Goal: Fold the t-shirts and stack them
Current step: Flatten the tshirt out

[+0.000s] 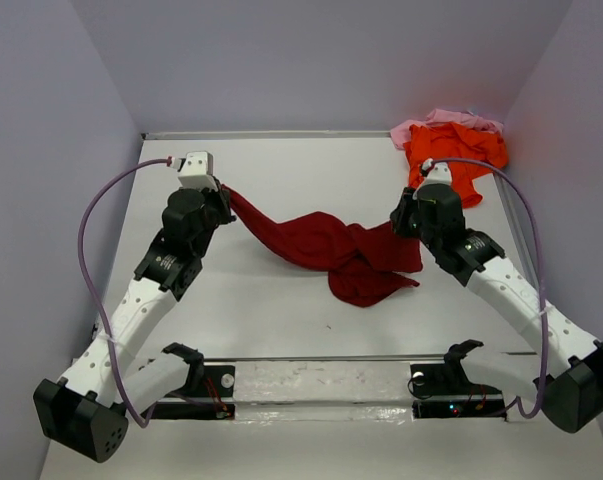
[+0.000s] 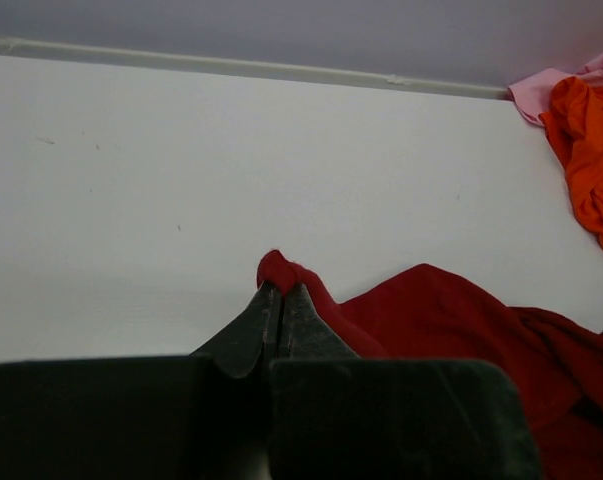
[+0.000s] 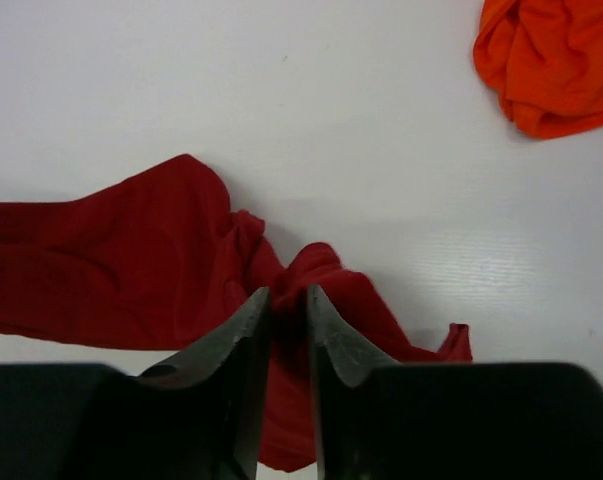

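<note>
The maroon t-shirt [image 1: 331, 245] is strung between the two arms, sagging in a crumpled band onto the table [image 1: 301, 165]. My left gripper [image 1: 224, 190] is shut on its left end; in the left wrist view a small bunch of maroon t-shirt [image 2: 451, 320] pokes past the closed left gripper [image 2: 281, 288]. My right gripper [image 1: 401, 218] sits over the right end. In the right wrist view the right gripper [image 3: 287, 292] has its jaws a little apart, with a fold of the maroon t-shirt [image 3: 111, 260] rising into the gap. The orange t-shirt [image 1: 456, 155] lies bunched on the pink t-shirt [image 1: 431, 122] at the back right.
Pale walls close the table on the left, back and right. The orange t-shirt [image 2: 591, 170] and pink t-shirt [image 2: 541, 90] fill the back right corner, close behind the right arm. The orange t-shirt [image 3: 556, 60] shows at the top right of the right wrist view.
</note>
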